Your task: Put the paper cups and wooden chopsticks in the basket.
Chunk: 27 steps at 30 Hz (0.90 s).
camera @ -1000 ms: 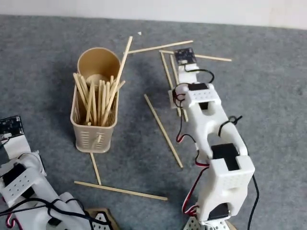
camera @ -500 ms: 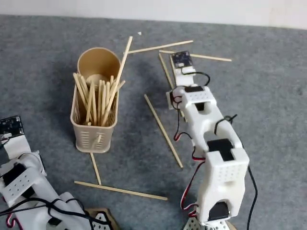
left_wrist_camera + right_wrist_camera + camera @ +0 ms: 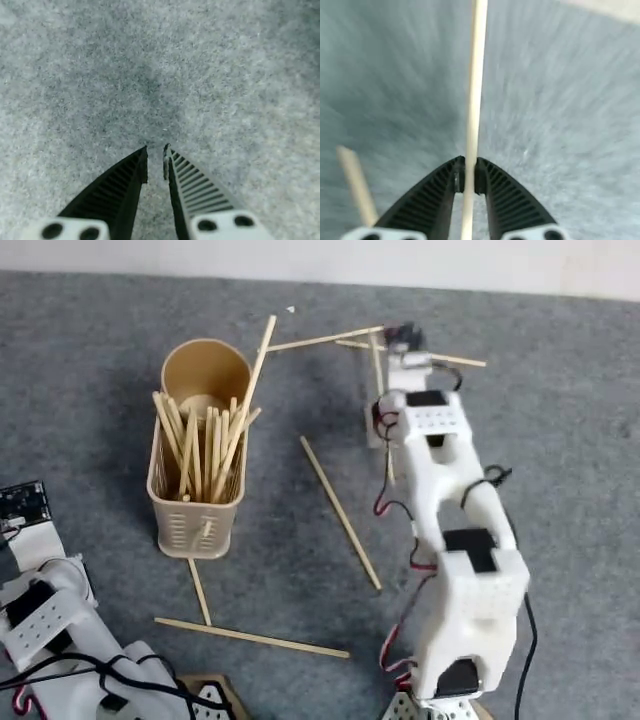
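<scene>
A beige slotted basket (image 3: 193, 508) stands left of centre with several wooden chopsticks (image 3: 205, 450) upright in it. A paper cup (image 3: 205, 372) sits at its far end. My right arm (image 3: 432, 445) stretches toward the far side of the carpet. There my right gripper (image 3: 468, 172) is shut on two chopsticks pressed together, which run beside the wrist in the high view (image 3: 379, 368). My left gripper (image 3: 155, 162) hangs partly open over bare grey carpet, holding nothing.
Loose chopsticks lie on the carpet: one diagonal in the middle (image 3: 340, 512), one long (image 3: 250, 638) and one short (image 3: 199, 592) in front of the basket, two at the far side (image 3: 325, 339) (image 3: 455, 361). The left arm (image 3: 40, 615) sits at the near left corner.
My right arm has swung a little to the right and farther away, its wrist turned. The chopsticks in its gripper shifted along with it. The left arm stayed still.
</scene>
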### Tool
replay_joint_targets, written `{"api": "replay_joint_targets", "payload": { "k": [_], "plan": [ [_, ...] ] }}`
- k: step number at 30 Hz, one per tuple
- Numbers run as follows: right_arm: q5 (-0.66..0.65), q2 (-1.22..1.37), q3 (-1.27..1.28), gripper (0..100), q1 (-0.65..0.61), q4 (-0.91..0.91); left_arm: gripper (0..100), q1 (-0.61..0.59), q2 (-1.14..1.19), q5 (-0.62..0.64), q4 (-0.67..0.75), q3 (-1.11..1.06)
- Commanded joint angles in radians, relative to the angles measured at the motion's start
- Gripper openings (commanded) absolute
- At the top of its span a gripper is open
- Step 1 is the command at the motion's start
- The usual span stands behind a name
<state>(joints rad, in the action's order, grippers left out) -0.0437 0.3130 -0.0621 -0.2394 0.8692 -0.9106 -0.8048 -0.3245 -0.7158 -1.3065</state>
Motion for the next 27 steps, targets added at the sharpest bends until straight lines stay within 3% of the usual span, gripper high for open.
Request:
{"api": "replay_joint_targets", "payload": {
  "k": [1,6,11,15,21,27],
  "plan": [
    [0.038,-0.380,0.061,0.6,-0.033,0.004,10,0.012,-0.016,-0.005,0.015,0.008],
    [0.041,-0.854,0.302,0.5,-0.160,-0.105,10,0.041,-0.016,-0.003,0.015,0.005],
    [0.041,-1.188,0.661,0.5,-0.366,-0.604,10,0.088,-0.016,-0.003,0.011,0.002],
    [0.037,-1.216,0.869,0.6,-0.513,-0.849,10,0.084,-0.016,-0.003,0.011,0.002],
    [0.040,-1.194,0.938,0.5,-0.628,-0.998,10,0.088,-0.016,-0.003,0.015,-0.012],
    [0.048,-1.188,0.946,0.5,-0.664,-1.096,10,0.088,-0.016,-0.003,0.015,-0.013]
  ]
}}
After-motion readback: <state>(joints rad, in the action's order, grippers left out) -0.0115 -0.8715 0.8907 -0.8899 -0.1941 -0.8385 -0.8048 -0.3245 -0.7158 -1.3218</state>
